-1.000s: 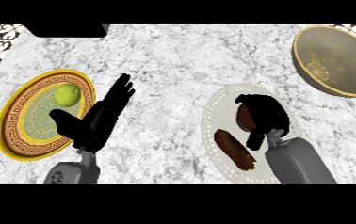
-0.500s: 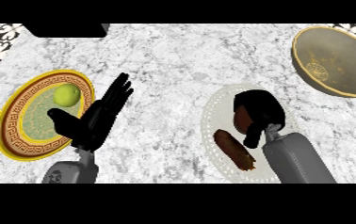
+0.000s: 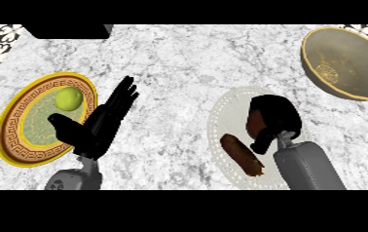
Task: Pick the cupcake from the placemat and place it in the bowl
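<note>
While your right hand (image 3: 273, 116) sits curled over the cupcake (image 3: 256, 123) at centre right of the frame, fingers wrapped round it, only a dark brown sliver of the cake shows at the hand's left edge. It's on the white lacy placemat (image 3: 224, 114), not yet lifted as far as you can tell. Just below-left on the mat lies a brown sausage-like piece (image 3: 241, 154). Expect the cupcake to be light, soft, crumbly; take it by the base or sides, not the top. The bowl (image 3: 338, 63) waits at upper right, well apart. Left hand (image 3: 97, 124) rests open, fingers straight, lower left, beside the yellow-rimmed plate (image 3: 22, 143) with a lime-green fruit (image 3: 69, 99)
</note>
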